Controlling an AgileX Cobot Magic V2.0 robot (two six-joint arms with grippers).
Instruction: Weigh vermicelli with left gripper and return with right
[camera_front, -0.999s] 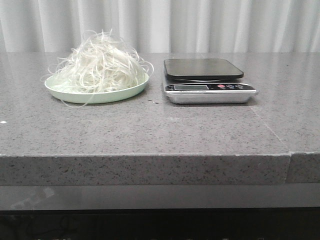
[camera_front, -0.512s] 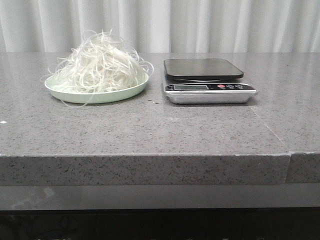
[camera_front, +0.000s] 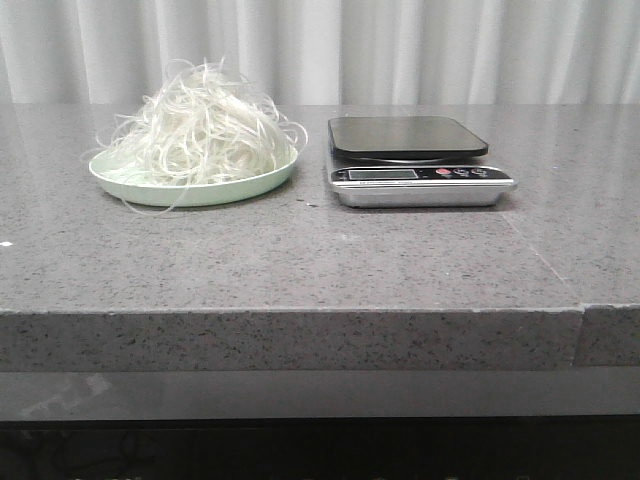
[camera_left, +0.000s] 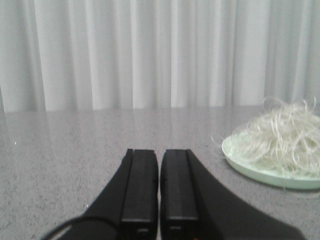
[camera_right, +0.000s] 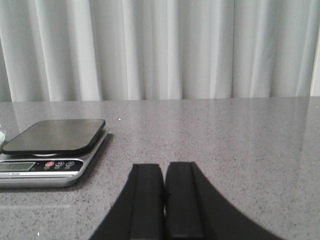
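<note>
The vermicelli (camera_front: 200, 130), a fluffy tangle of thin white strands, lies heaped on a pale green plate (camera_front: 190, 190) at the back left of the table. It also shows in the left wrist view (camera_left: 282, 137) on the plate (camera_left: 250, 167). A silver kitchen scale (camera_front: 415, 160) with a black platform stands right of the plate; it shows in the right wrist view (camera_right: 52, 147) too. Neither gripper is in the front view. My left gripper (camera_left: 159, 152) is shut and empty, low over the table, apart from the plate. My right gripper (camera_right: 165, 166) is shut and empty beside the scale.
The grey speckled stone table (camera_front: 320, 260) has a seam near its front right corner (camera_front: 580, 310). White curtains (camera_front: 400, 50) hang behind the table's far edge.
</note>
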